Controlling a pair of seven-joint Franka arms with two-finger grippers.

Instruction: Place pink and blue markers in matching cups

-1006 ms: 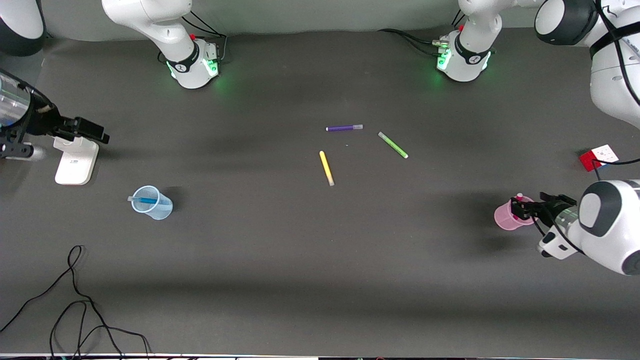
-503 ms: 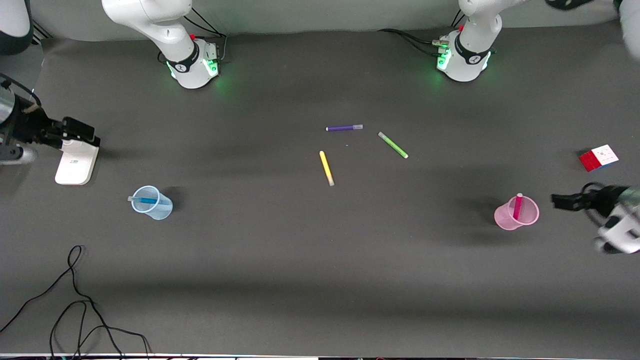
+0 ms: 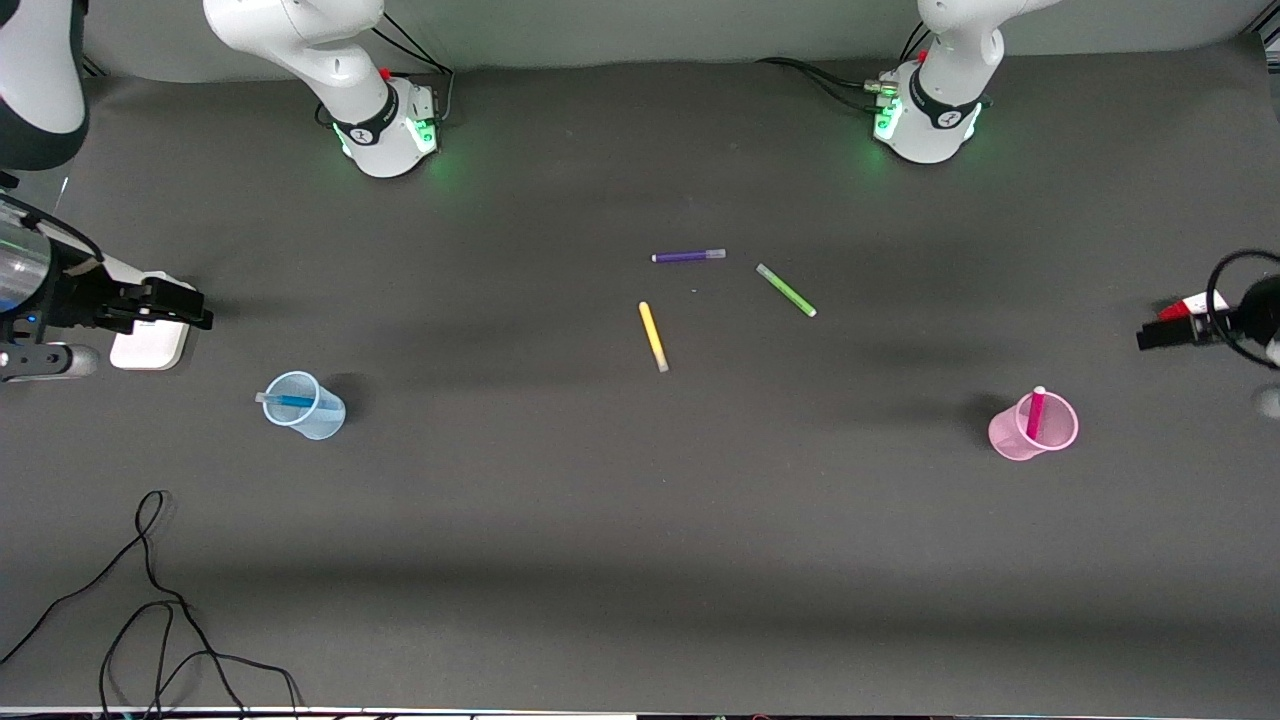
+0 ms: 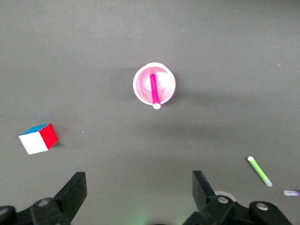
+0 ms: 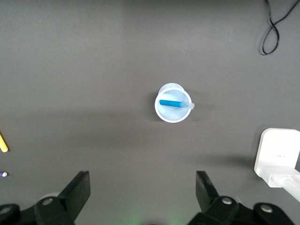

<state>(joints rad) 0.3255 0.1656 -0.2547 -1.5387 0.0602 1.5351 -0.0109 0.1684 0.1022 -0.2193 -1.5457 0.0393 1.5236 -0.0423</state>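
The pale blue cup (image 3: 318, 418) stands toward the right arm's end of the table, with the blue marker (image 3: 290, 401) leaning inside it. The pink cup (image 3: 1010, 436) stands toward the left arm's end, with the pink marker (image 3: 1035, 412) upright in it. My left gripper (image 3: 1160, 335) is open and empty, up over the coloured cube; its wrist view shows the pink cup (image 4: 165, 84) and pink marker (image 4: 153, 90) beyond its gripper (image 4: 139, 187). My right gripper (image 3: 185, 305) is open and empty over the white stand; its wrist view shows the blue cup (image 5: 171, 113) and blue marker (image 5: 171, 103) beyond its gripper (image 5: 143, 187).
A purple pen (image 3: 688, 256), a green pen (image 3: 786, 290) and a yellow pen (image 3: 653, 336) lie mid-table. A coloured cube (image 4: 39, 138) sits near the pink cup. A white stand (image 3: 150, 345) sits near the blue cup. A black cable (image 3: 150, 600) lies at the near corner.
My left gripper has drawn away from the pink cup, leaving the pink marker in it, and now hangs over the cube. My right gripper has shifted slightly over the white stand.
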